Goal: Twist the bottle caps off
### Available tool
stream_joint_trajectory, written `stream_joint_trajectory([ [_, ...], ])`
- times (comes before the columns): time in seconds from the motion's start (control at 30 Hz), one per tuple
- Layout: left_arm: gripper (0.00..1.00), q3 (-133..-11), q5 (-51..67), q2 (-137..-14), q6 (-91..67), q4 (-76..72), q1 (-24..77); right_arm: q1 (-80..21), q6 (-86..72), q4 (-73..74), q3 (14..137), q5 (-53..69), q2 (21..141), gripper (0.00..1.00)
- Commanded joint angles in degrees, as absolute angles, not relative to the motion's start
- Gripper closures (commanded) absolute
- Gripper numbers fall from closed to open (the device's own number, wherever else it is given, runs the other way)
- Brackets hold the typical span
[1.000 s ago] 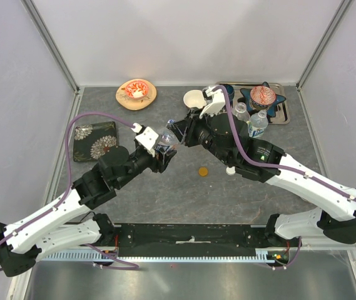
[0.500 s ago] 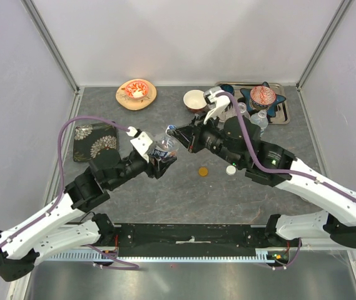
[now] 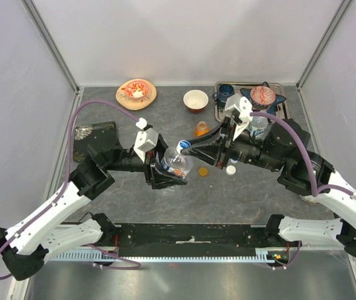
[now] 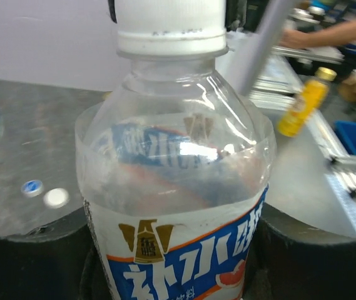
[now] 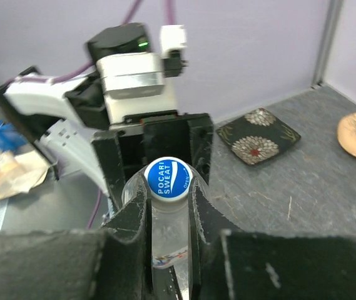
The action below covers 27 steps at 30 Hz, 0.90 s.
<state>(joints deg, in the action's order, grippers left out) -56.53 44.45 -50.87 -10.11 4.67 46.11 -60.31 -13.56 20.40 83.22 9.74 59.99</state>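
Note:
My left gripper (image 3: 165, 170) is shut on the body of a short clear bottle with a blue label (image 3: 176, 162) and holds it tilted above the table middle. In the left wrist view the bottle (image 4: 174, 187) fills the frame between my jaws (image 4: 176, 269). My right gripper (image 3: 189, 146) is shut on its blue-topped cap (image 5: 168, 178), one finger (image 5: 131, 215) on each side of it. The short orange bottle (image 3: 201, 129) stands behind. Clear bottles (image 3: 259, 127) stand by the tray, partly hidden by my right arm.
Loose caps lie on the table: an orange one (image 3: 203, 170) and a white one (image 3: 231, 169). A dark floral plate (image 3: 93, 139) is at the left. An orange dish (image 3: 136, 91), a bowl (image 3: 195, 100) and a metal tray (image 3: 280, 114) with a blue star dish line the back.
Both arms shifted right and nearer with the bottle. My right arm drew back, uncovering the orange bottle, and its fingers now close on the cap.

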Motion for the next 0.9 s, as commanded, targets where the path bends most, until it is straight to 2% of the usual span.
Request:
stream_joint_trajectory([
  [0.0, 0.61, -58.01, 67.84, -54.57, -20.20, -5.96, 44.48, -61.08, -8.45, 18.46, 79.28, 29.07, 59.25, 1.00],
  [0.33, 0.61, -56.08, 76.72, -56.60, -28.46, -16.51, 43.16, -61.17, -3.70, 18.11, 77.17, 40.59, 56.60, 1.00],
  [0.47, 0.62, -54.67, 78.22, -57.39, -31.73, -21.61, 42.89, -61.00, -1.50, 18.28, 75.77, 50.25, 56.86, 1.00],
  [0.57, 0.62, -54.40, 78.75, -57.74, -31.99, -21.62, 42.89, -61.00, -0.88, 18.81, 75.06, 52.55, 57.39, 1.00],
  [0.7, 0.62, -54.14, 78.93, -57.74, -31.73, -20.66, 42.54, -61.00, -0.70, 19.51, 75.41, 51.95, 57.48, 1.00],
  [0.8, 0.62, -54.67, 78.75, -57.57, -29.10, -17.68, 41.93, -61.00, -1.58, 20.04, 76.55, 46.96, 57.04, 1.00],
  [0.83, 0.62, -55.36, 78.31, -57.48, -26.31, -13.84, 41.84, -61.00, -2.28, 20.30, 77.68, 44.85, 56.78, 0.98],
  [0.87, 0.62, -55.89, 77.61, -57.39, -24.28, -11.19, 41.75, -61.00, -2.55, 20.74, 78.39, 42.56, 56.43, 0.90],
])
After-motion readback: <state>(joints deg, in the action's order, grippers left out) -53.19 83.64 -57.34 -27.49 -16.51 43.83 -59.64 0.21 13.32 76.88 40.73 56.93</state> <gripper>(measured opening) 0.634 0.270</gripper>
